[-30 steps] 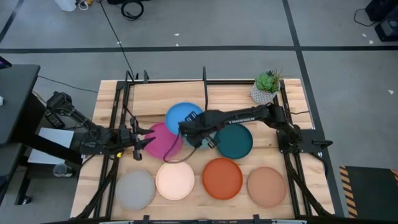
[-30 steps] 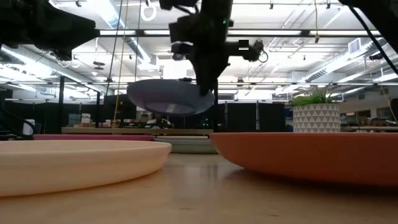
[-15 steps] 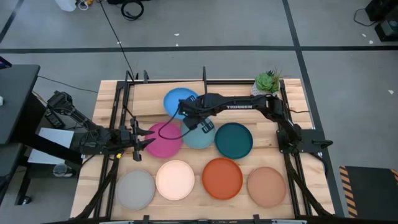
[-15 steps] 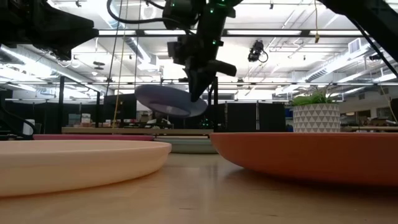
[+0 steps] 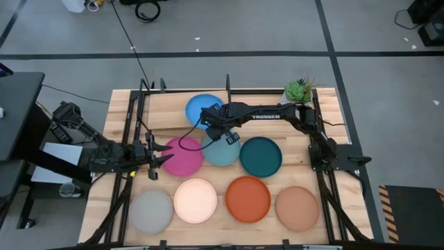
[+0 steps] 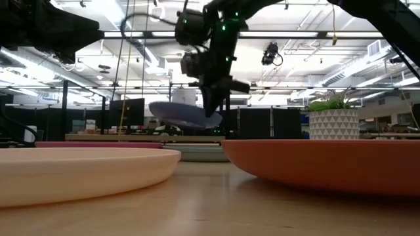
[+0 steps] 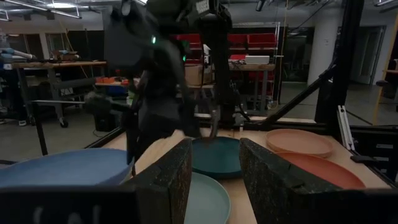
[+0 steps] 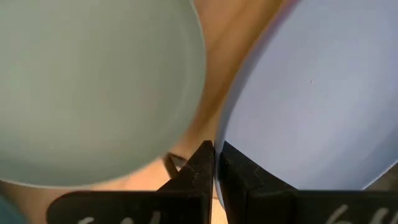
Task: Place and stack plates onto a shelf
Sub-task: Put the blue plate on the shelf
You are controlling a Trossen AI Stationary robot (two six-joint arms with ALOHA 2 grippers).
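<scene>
My right gripper is shut on the bright blue plate, which hangs in the air over the shelf at the table's far left. The light blue plate, pink plate and dark teal plate lie flat in the middle row. The grey plate, cream plate, orange plate and tan plate lie along the near edge. My left gripper waits open beside the pink plate. My right gripper pinches the bright blue plate by its rim, on the side toward the table's near right. The fingers come from above, pointing down. The plate is lifted clear and sits nearly level, a little tilted, stretching away from the fingers toward the table's left.
A small potted green plant stands at the far right corner. Black upright posts of the shelf frame rise close to the carried plate. Black rod frames run along the table's left and right sides.
My right gripper has carried the bright blue plate from above the pink and light blue plates toward the table's far edge and lowered it over the shelf. It has stayed shut on the rim, and the plate has stayed nearly level.
</scene>
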